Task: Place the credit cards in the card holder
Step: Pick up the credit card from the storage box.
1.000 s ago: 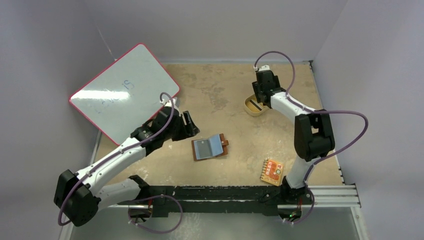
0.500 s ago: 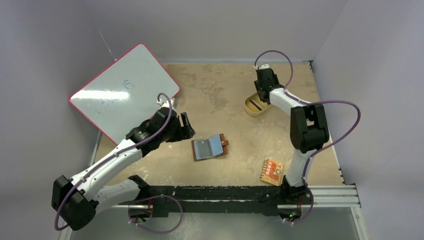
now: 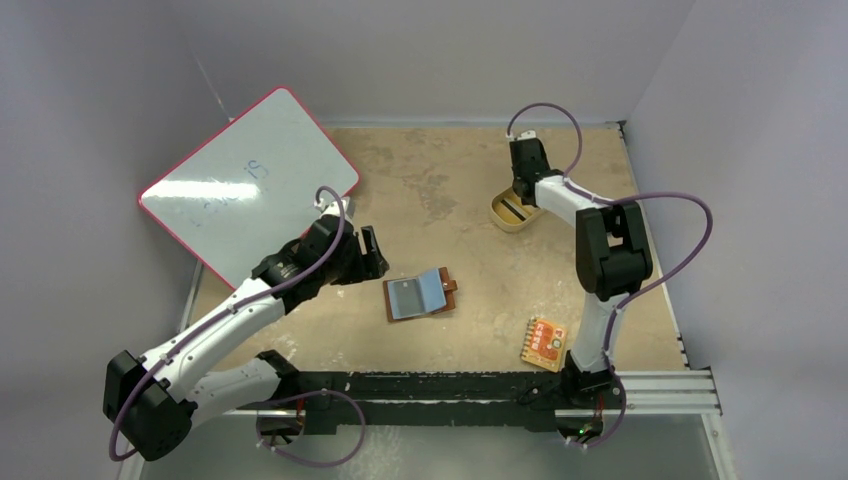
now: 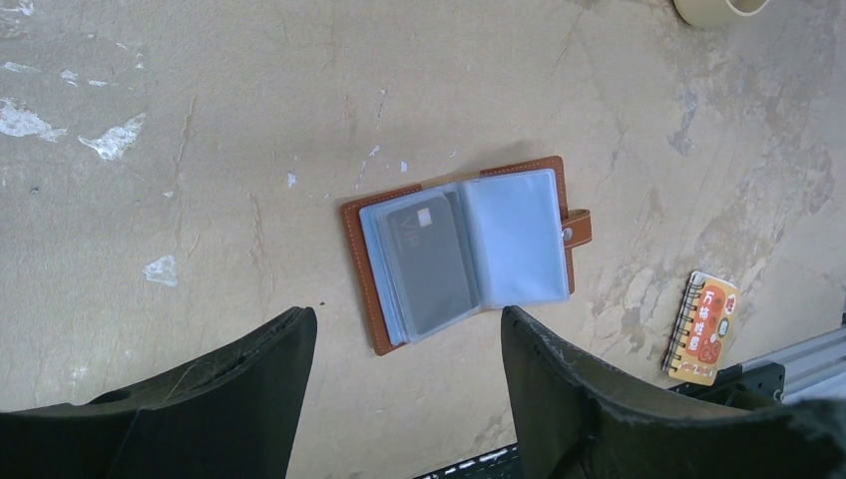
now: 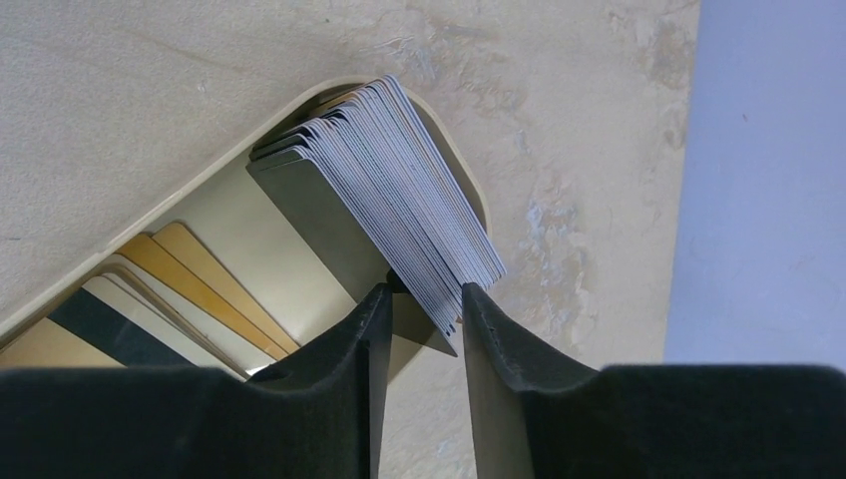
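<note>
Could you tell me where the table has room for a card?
Bare tabletop lies between the pink-rimmed whiteboard and the tan oval dish, and between the open brown leather wallet and the orange notebook. Crowded: the dish, under the right tool.

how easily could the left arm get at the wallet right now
Probably yes: the wallet lies open just ahead of the open left end effector, nothing between them.
</note>
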Available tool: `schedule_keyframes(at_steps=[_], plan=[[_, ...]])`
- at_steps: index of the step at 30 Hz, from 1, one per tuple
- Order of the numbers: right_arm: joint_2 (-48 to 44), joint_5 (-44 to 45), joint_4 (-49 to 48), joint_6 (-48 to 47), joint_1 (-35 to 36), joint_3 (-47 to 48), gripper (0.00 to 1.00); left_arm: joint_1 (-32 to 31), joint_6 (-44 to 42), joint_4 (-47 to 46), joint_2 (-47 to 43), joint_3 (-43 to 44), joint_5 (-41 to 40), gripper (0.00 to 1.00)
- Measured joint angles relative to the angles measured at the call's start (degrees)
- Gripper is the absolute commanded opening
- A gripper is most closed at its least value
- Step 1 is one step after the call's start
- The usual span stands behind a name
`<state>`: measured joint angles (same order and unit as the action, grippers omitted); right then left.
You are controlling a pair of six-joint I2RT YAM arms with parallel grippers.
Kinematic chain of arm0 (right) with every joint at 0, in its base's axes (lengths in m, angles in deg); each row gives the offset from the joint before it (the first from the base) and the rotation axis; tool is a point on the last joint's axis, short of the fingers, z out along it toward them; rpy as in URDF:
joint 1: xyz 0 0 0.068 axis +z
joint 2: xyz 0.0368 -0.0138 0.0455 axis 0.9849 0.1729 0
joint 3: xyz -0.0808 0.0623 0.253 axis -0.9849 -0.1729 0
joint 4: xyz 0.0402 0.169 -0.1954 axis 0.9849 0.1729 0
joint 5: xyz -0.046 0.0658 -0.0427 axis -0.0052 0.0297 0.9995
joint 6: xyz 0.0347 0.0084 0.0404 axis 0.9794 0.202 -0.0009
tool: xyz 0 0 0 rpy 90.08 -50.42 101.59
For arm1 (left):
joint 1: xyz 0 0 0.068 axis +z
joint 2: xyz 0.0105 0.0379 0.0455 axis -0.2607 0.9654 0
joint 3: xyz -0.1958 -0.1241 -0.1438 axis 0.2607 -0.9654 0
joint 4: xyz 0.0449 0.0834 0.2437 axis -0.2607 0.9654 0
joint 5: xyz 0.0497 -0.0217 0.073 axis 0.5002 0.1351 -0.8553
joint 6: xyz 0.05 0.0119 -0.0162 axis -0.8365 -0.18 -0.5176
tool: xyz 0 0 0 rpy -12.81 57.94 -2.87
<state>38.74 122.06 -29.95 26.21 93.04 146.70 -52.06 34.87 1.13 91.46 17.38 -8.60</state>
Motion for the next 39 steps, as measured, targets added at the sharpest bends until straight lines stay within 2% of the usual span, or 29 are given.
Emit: schedule_keyframes(at_steps=[15,25,29,39], plan=[[-0.15,0.22,0.44,0.04,-0.04,0.63,0.21,0.00,0.02,0.04,0.00,0.00,0.02,0.68],[-1.51,-0.48,2.36,0.76,-0.04,1.49,0.09,0.00,0.04,0.00,-0.07,-0.02,0.04,0.68],[-3.26,-3.63,4.28,3.76,-0.04,1.70,0.00,0.00,0.07,-0.20,-0.09,-0.04,0.31,0.68],[-12.55,-16.39,7.19,12.11,-0.04,-1.20,0.00,0.00,0.66,-0.28,-0.09,-0.42,0.90,0.67]])
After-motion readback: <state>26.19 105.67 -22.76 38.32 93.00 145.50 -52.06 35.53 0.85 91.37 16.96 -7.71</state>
